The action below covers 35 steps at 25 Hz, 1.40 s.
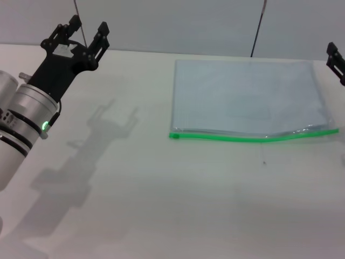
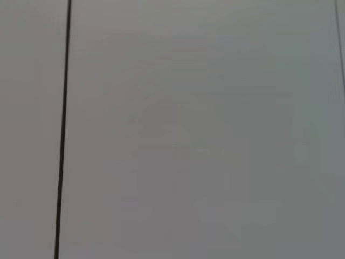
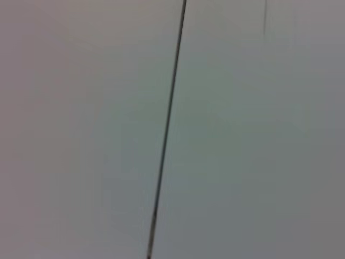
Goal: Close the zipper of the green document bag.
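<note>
White surface (image 1: 161, 205) carries the green document bag (image 1: 245, 97), lying flat on the right half toward the far edge. The zipper (image 1: 253, 138) runs along its near long edge; slider not discernible. Left pincer (image 1: 86, 31) raised over the far left, fingers spread apart, holding nothing, well apart from the bag. Right pincer (image 1: 336, 60) only partly visible at the right edge; fingers open.

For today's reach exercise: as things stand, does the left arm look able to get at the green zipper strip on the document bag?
Probably yes. The left claw hangs open, raised over the table to the bag's left, and nothing lies between it and the zipper on the near edge of the green document bag. The slider's position is unclear.
</note>
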### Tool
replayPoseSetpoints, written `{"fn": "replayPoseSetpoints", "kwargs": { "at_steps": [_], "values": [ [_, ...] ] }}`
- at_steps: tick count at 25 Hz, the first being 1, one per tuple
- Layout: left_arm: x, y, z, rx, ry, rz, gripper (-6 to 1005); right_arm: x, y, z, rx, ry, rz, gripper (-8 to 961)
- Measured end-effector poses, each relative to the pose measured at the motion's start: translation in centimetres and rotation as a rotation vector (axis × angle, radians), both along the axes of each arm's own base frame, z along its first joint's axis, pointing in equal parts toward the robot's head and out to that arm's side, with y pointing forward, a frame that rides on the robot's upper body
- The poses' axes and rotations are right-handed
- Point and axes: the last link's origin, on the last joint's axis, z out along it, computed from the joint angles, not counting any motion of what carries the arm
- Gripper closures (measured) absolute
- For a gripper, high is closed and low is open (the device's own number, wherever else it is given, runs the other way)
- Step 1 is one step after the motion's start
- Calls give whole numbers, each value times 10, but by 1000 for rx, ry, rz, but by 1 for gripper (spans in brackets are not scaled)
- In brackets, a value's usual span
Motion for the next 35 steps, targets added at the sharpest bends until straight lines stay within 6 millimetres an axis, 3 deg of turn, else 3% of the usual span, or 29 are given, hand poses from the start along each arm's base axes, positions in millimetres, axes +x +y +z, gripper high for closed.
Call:
{"fn": "replayPoseSetpoints", "kwargs": {
  "at_steps": [9, 35],
  "values": [
    [-8, -8, 3, 12, -8, 61, 351, 3, -5, -6, -8, -11, 6, 185],
    [10, 13, -21, -98, 55, 70, 351, -3, 1, -5, -6, 1, 20, 191]
  ]
}}
